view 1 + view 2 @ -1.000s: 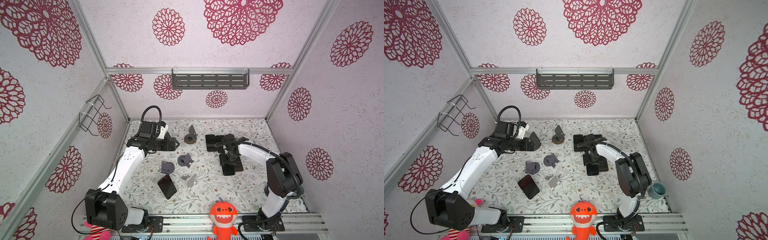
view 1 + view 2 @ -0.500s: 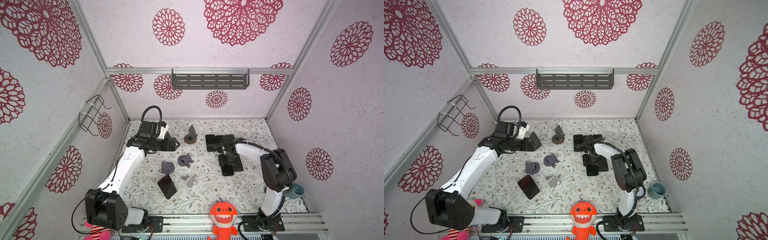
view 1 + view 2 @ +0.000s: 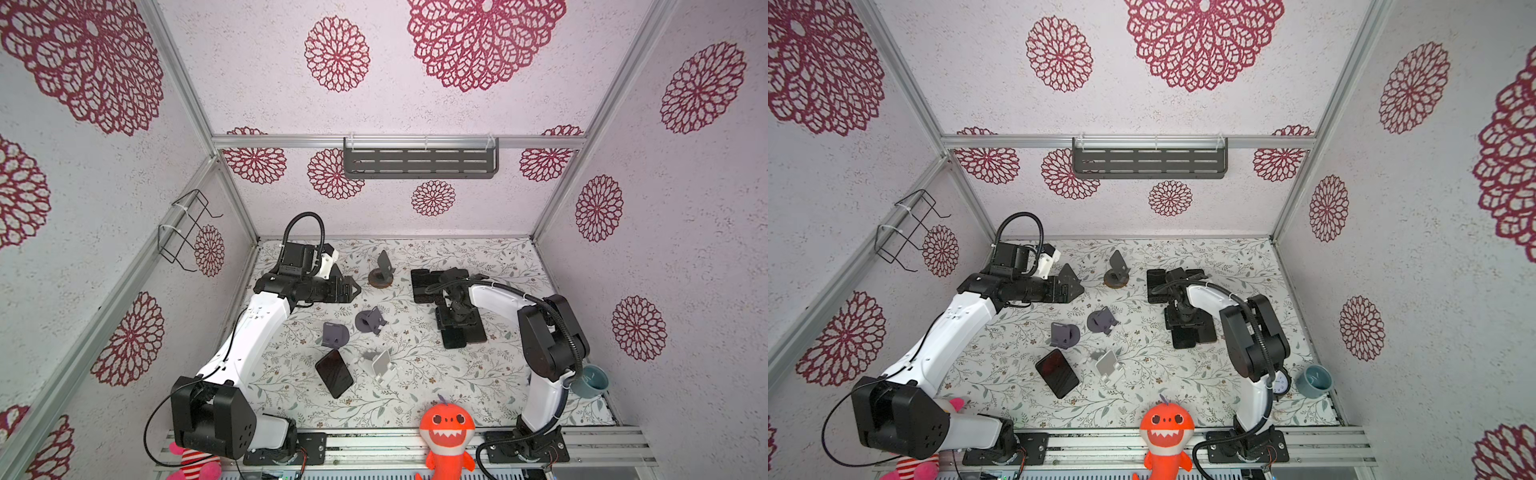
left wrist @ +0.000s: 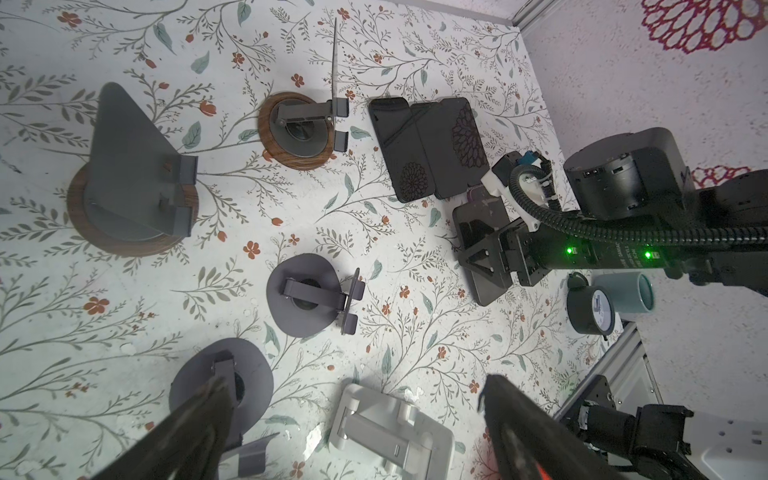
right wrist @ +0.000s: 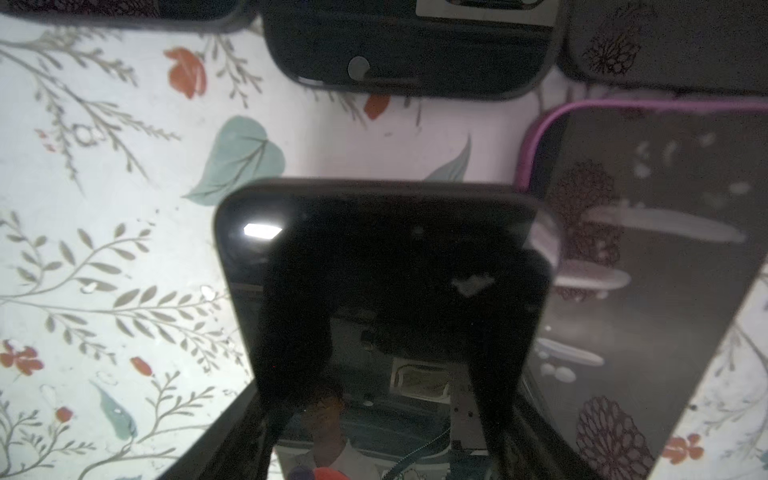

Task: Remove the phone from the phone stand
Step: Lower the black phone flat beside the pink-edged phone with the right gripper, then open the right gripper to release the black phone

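The greatest danger is judged to lie in the release. The black phone [image 5: 374,249] is seen off every stand, low at the mat [image 3: 419,390] on the right side, among other phones. Whether it lies flat or is carried just above the mat cannot be told. A purple-cased phone [image 5: 648,257] is found just beside it, and one edge of the black phone seems to overlap this neighbour. If the jaws are parted here, the phone could end tilted on that edge, or it could slide, because its glass is smooth. The outer finger could also be pushed against the purple case when the jaws are spread, so that the neighbour is shifted. If the arm is lifted before the grip is fully given up, the phone might be dragged up and dropped.

The right gripper [image 4: 486,259] is pointed down at the mat. Its jaws are seen against the two long edges of the black phone, so it is taken as clamped on it. The right arm is folded – the elbow is raised near the front, the forearm is directed toward the middle, and the wrist is bent downward.

The left gripper [image 4: 351,378] is held with its jaws wide apart and nothing between them, above the mat at the back. A wood-based stand [image 4: 297,133] near it is seen empty. The left arm is stretched from its base toward the back – well apart from the phones on the right.
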